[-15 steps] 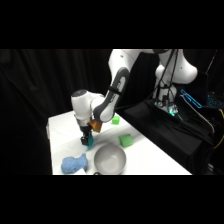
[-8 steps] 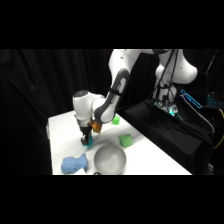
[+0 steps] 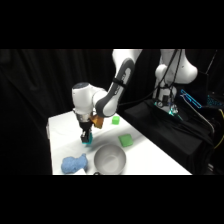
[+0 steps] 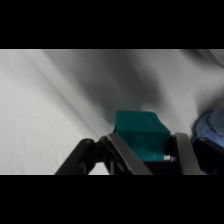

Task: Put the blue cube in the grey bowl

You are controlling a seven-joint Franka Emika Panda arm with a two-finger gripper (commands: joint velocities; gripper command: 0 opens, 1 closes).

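Grasp made: the gripper (image 3: 87, 139) has its fingers clamped on the blue cube (image 4: 140, 135), low over the white table (image 3: 62, 131) just behind the grey bowl (image 3: 109, 160). Next comes a lift and a short carry over the rim (periwinkle soft toy (image 3: 74, 164) sits close). Arm reaches in from upper right, wrist pointing down.

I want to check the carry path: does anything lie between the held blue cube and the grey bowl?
In the side view, only bare table separates the blue cube, clamped in the gripper, from the grey bowl.
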